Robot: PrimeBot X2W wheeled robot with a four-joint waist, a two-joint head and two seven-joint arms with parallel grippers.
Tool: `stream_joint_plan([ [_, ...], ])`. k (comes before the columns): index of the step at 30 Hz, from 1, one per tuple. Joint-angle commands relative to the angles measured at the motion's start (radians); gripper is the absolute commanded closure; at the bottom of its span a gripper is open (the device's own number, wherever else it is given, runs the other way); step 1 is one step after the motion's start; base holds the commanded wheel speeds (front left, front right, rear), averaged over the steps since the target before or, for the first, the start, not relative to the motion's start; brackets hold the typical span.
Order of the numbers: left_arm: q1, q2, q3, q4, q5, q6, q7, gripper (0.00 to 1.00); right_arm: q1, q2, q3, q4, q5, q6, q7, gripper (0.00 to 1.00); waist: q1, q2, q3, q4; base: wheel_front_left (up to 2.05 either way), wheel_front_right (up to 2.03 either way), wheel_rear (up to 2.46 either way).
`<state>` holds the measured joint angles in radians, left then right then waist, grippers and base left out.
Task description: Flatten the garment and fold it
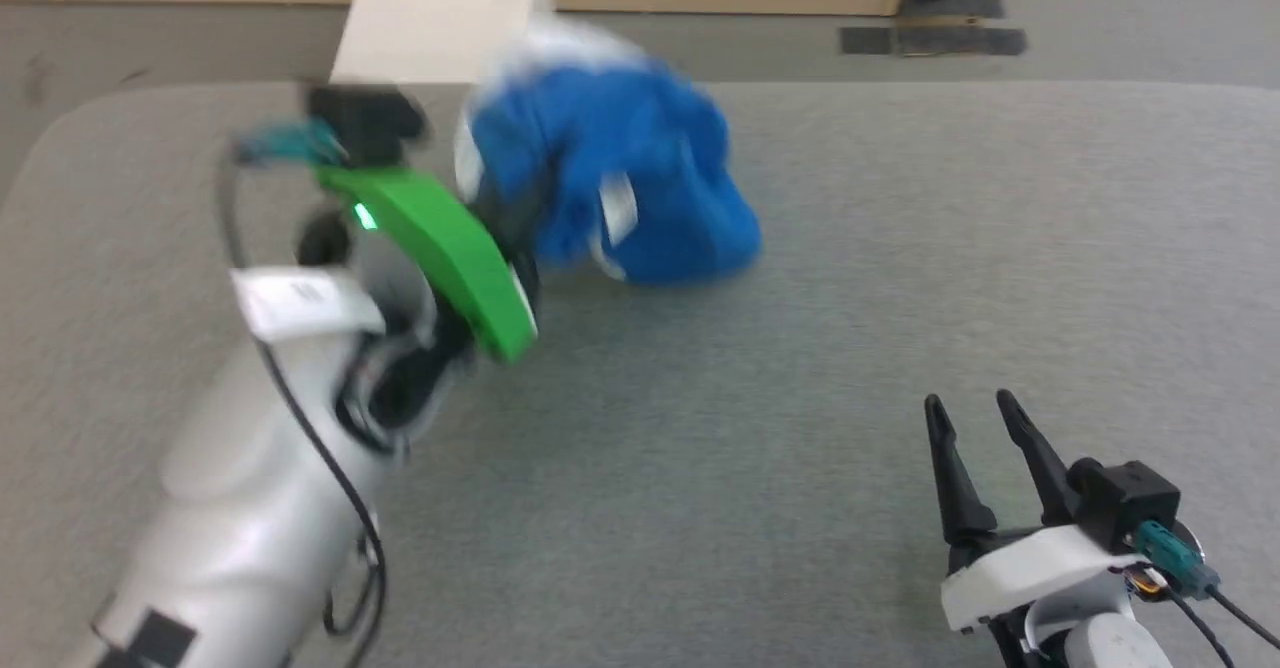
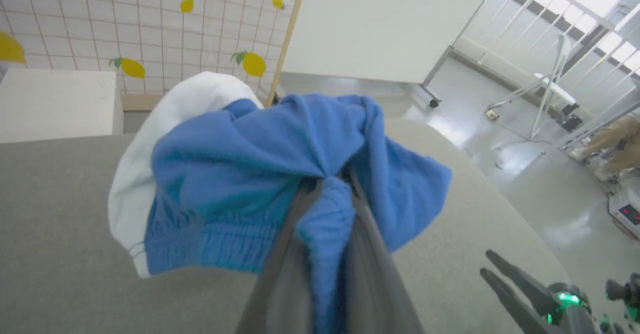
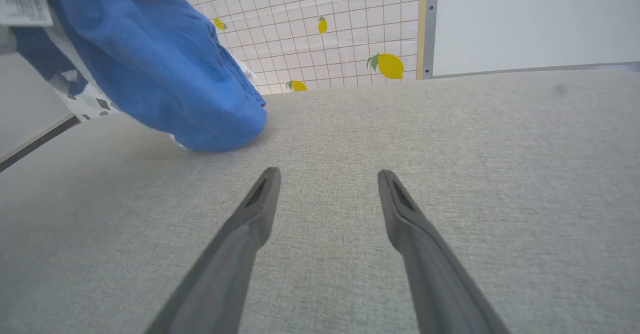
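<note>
- left claw (image 2: 334,181): fingers pressed together, pinching a fold of blue cloth right at the tips. Some of the fabric spills down btwn the two fingers toward the cam.
- what it's pinching is the garment (image 2: 240,164), all bunched into a lump, not flat at all. Gathered hem is on the near left side in the left wrist view.
- the white waistband (image 2: 145,139) curls round the left & top of the lump in that view.
- head view is pretty blurry, but the garment (image 1: 620,168) hangs over the far side of the table (image 1: 800,448), a bit left of centre, w/ the left arm's green wrist cover (image 1: 440,248) just beside it.
- a small white care tag (image 1: 618,206) sticks out on the front of the lump.
- from the right wrist view the garment (image 3: 150,64) is up in the top left. Its low end hangs above the table and the rest rises up & out of frame.
- right claw (image 3: 327,179): fingers spread wide, nothing btwn them, over bare grey table. It's well apart from the garment, down at the lower right of the head view (image 1: 970,403).
- table has a grey fabric-looking top w/ rounded corners.
- bg: lemon-print panel (image 3: 350,24) behind the table, a white board (image 2: 390,24) next to it, a white box (image 2: 55,104) at the far left edge, and shiny floor (image 2: 525,164) off to the side.
</note>
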<state>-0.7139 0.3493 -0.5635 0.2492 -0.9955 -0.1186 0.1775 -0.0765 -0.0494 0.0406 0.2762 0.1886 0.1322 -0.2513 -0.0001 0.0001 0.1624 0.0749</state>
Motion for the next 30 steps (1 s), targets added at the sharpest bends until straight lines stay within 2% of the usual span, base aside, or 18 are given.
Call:
stream_joint_plan([
  [1, 0.048, 0.01, -0.037, -0.002, 0.013, 0.009, 0.03, 1.0, 0.013, -0.001, -0.011, 0.001, 0.008, -0.002, -0.009, 0.0, 0.0001, -0.0001, -0.053, -0.097, 0.0, 0.0, 0.0],
  [7, 0.205, 0.054, -0.213, 0.049, 0.061, 0.02, 0.199, 1.0, 0.041, -0.001, -0.023, -0.004, 0.022, -0.002, -0.01, 0.0, 0.0001, -0.0001, -0.063, -0.136, 0.0, 0.0, 0.0],
  [10, 0.255, 0.062, -0.236, 0.08, 0.049, 0.033, 0.229, 1.0, 0.051, -0.001, -0.024, -0.008, 0.028, -0.002, -0.01, 0.0, 0.0001, -0.0001, -0.073, -0.139, 0.0, 0.0, 0.0],
  [11, 0.265, 0.059, -0.223, 0.08, 0.033, 0.038, 0.221, 0.69, 0.054, -0.001, -0.024, -0.008, 0.029, -0.002, -0.01, 0.0, 0.0001, -0.0001, -0.077, -0.138, 0.0, 0.0, 0.0],
  [12, 0.275, 0.055, -0.198, 0.075, 0.008, 0.045, 0.204, 0.0, 0.057, -0.001, -0.024, -0.009, 0.031, -0.002, -0.01, 0.0, 0.0001, -0.0001, -0.083, -0.134, 0.0, 0.0, 0.0],
  [17, 0.318, 0.063, -0.031, 0.005, -0.09, 0.083, 0.046, 0.0, 0.066, -0.001, -0.026, -0.007, 0.031, -0.002, -0.01, 0.0, 0.0001, -0.0001, -0.111, -0.115, 0.0, 0.0, 0.0],
  [21, 0.385, 0.093, 0.089, -0.033, -0.088, 0.149, -0.126, 0.0, 0.068, -0.001, -0.031, -0.007, 0.018, -0.002, -0.01, 0.0, 0.0001, -0.0001, -0.129, -0.095, 0.0, 0.0, 0.0],
  [24, 0.443, 0.126, 0.136, -0.034, 0.03, 0.207, -0.335, 0.0, 0.071, -0.001, -0.04, -0.004, 0.016, -0.002, -0.01, 0.0, 0.0001, -0.0001, -0.136, -0.077, 0.0, 0.0, 0.0],
  [26, 0.479, 0.136, 0.148, -0.034, 0.131, 0.237, -0.421, 0.0, 0.071, -0.001, -0.044, -0.001, 0.013, -0.002, -0.01, 0.0, 0.0001, -0.0001, -0.136, -0.064, 0.0, 0.0, 0.0],
  [27, 0.491, 0.133, 0.156, -0.035, 0.165, 0.247, -0.43, 0.0, 0.07, -0.001, -0.046, 0.001, 0.012, -0.002, -0.01, 0.0, 0.0001, -0.0001, -0.136, -0.059, 0.0, 0.0, 0.0],
  [30, 0.553, 0.071, 0.257, -0.098, 0.329, 0.265, -0.438, 0.0, 0.054, -0.001, -0.039, 0.027, 0.009, -0.002, -0.001, 0.0, 0.0001, -0.0001, -0.121, -0.035, 0.0, 0.0, 0.0],
])
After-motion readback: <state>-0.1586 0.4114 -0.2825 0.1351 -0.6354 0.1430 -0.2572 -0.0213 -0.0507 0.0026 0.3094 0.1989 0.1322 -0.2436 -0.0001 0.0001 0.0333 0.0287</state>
